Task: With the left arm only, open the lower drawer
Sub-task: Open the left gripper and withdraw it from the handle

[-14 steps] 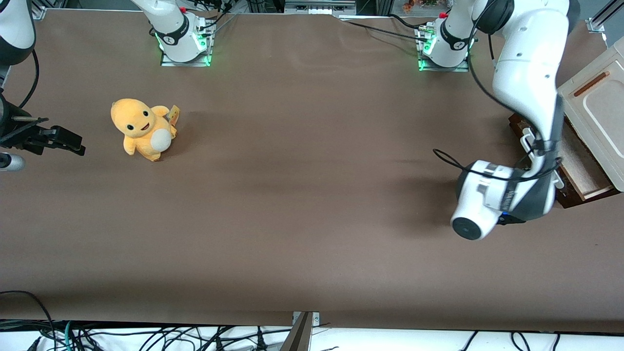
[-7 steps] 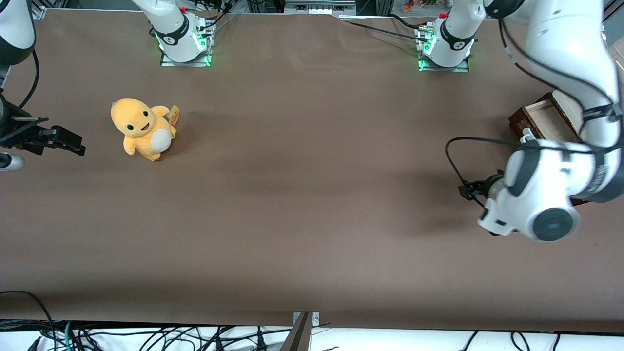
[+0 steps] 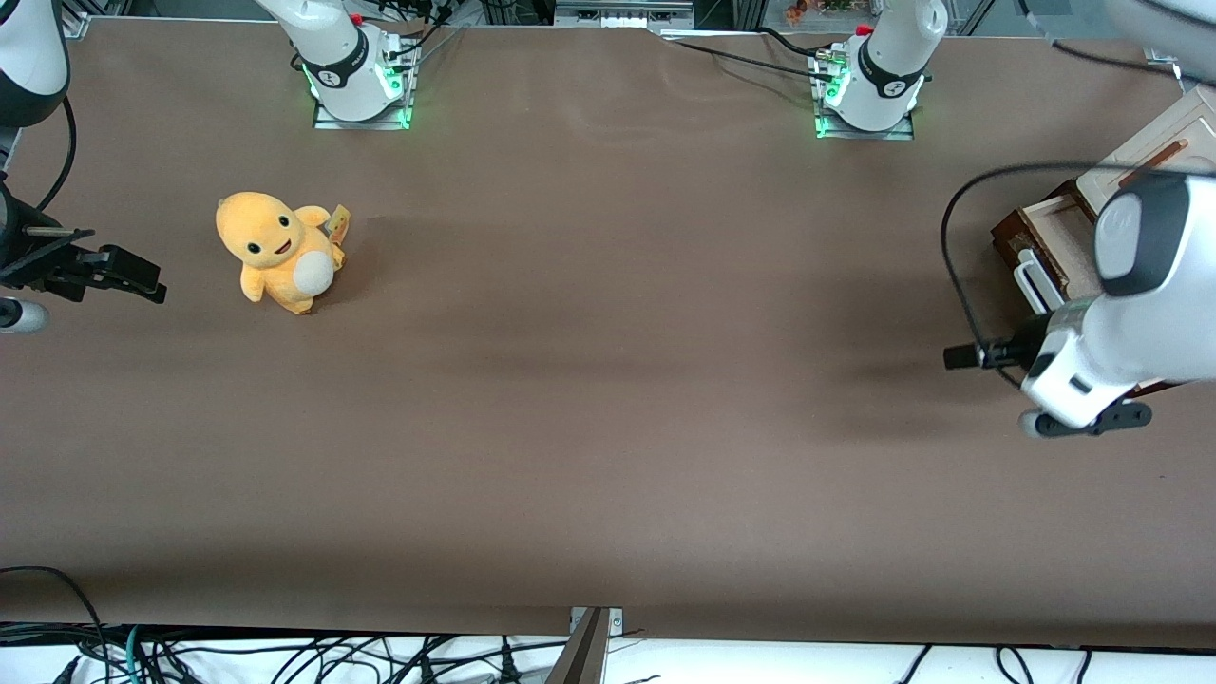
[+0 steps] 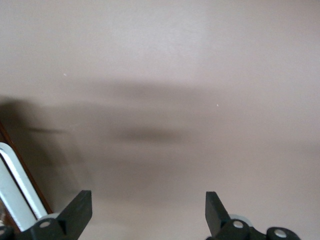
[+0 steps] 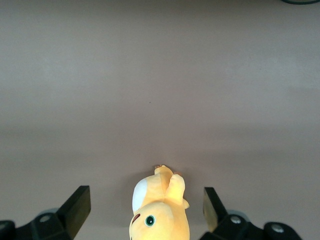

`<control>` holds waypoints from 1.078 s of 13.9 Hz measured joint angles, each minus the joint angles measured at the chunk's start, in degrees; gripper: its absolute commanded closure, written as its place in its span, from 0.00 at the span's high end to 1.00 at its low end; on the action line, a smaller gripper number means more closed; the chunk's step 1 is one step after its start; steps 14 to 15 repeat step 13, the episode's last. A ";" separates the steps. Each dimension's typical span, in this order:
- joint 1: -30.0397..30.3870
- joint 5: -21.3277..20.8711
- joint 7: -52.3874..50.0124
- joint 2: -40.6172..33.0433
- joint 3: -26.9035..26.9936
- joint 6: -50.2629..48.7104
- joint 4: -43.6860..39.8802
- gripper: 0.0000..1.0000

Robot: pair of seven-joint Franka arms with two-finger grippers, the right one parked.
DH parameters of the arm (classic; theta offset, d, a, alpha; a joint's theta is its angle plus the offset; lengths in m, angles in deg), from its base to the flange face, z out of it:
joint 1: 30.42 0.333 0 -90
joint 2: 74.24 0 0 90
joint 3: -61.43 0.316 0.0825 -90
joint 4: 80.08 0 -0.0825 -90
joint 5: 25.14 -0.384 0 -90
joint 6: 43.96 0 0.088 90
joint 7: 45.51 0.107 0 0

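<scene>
Since a second ago the left arm (image 3: 1130, 285) has swung off the drawer front and lifted toward its own end of the table. Its forearm no longer lies across the drawer (image 3: 1045, 249), so the handle (image 3: 1034, 282) and pale box now show. The drawer looks about as far out as it was then.

Nearest the front camera is bare table (image 3: 608, 456). Above it hangs the gripper (image 3: 1083, 420), clear of the surface. In the wrist view its two black fingers (image 4: 75, 210) stand wide apart with only cloth between them, so it is open and holds nothing.

Just beside the gripper, a little farther from the camera, is the drawer. It sits at the working arm's end of the table, pulled out from under the cabinet (image 3: 1164, 142), with its dark front and white handle facing the table's middle. The wrist view catches the handle (image 4: 17, 187) next to one finger, near but not touching.

I judge the pull itself done and the arm to be in retreat. If more opening is wanted, the next move calls for lowering the gripper, squaring the fingers around the handle, closing, and drawing straight along the drawer's travel. Otherwise it only needs to clear the handle.

A yellow plush (image 3: 280, 249) sits well apart, toward the parked arm's end.
</scene>
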 measured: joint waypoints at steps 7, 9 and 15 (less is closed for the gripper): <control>0.10 0.12 9.82 -12.19 1.27 1.74 7.56 1.00; -0.13 -0.76 11.89 -15.17 1.25 1.61 8.61 1.00; -0.64 -1.38 12.94 -18.44 1.23 0.01 10.59 1.00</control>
